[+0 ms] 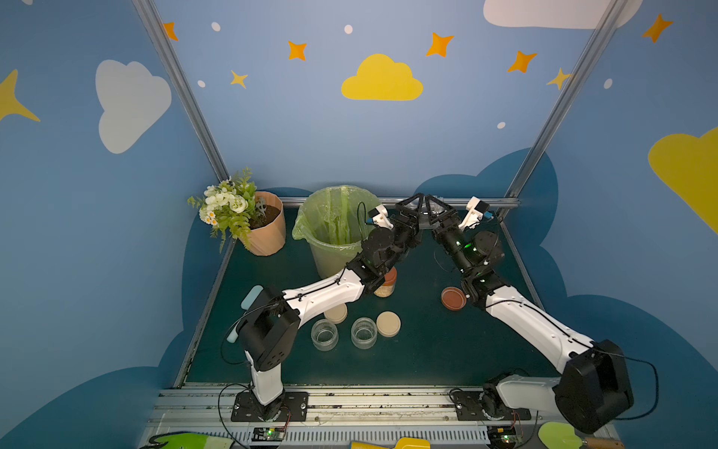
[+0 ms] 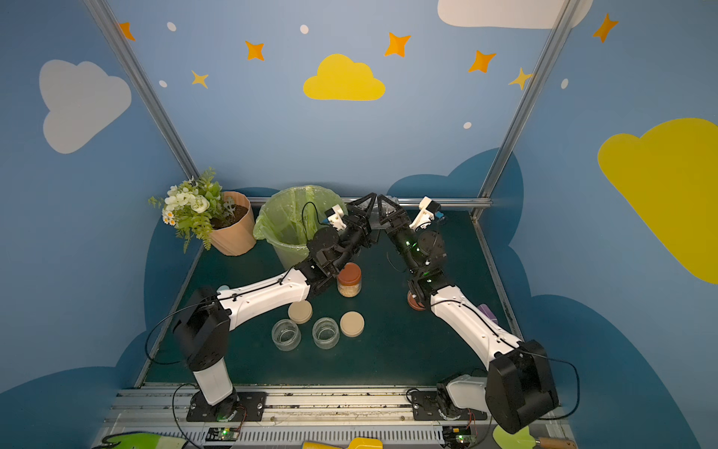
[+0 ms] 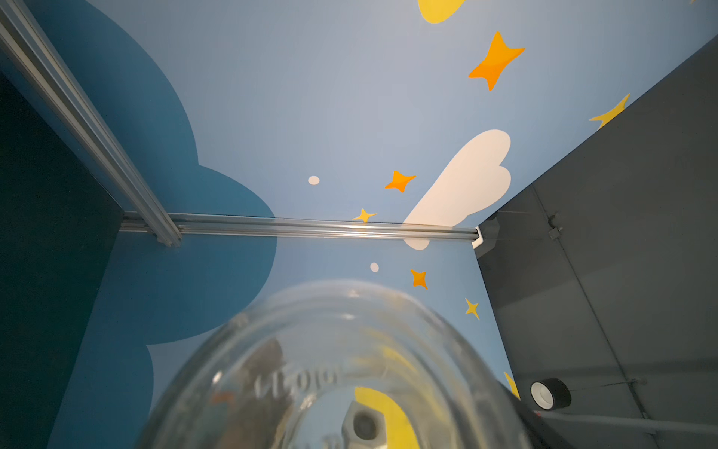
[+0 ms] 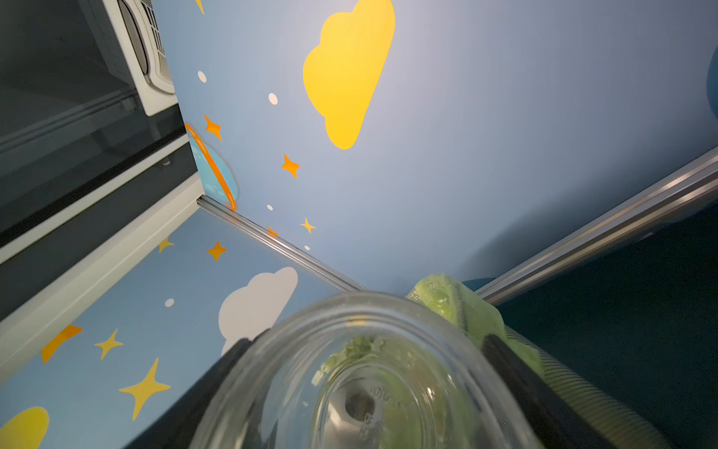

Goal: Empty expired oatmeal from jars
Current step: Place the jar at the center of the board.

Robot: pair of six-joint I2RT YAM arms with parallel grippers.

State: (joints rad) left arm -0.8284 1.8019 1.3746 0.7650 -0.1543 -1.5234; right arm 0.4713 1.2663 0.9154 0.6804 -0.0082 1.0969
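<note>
Right jaws clamp jar (image 4: 369,369); left jaws hidden, grip unclear.

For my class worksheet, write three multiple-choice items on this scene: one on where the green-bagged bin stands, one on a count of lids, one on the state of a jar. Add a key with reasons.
1. Where does the bin stand?
A. at the back of the table, beside the flower pot
B. at the front rail
C. on top of a jar

2. How many beige lids lie loose on the table?
A. one
B. two
C. four

3. What state is the orange-lidded jar in?
A. open and empty
B. closed, with oatmeal inside
C. tipped on its side

Key:
1 A: it stands at the back, next to the pot.
2 B: both lie by the two empty jars.
3 B: its lid is on and tan flakes show through the glass.
</note>
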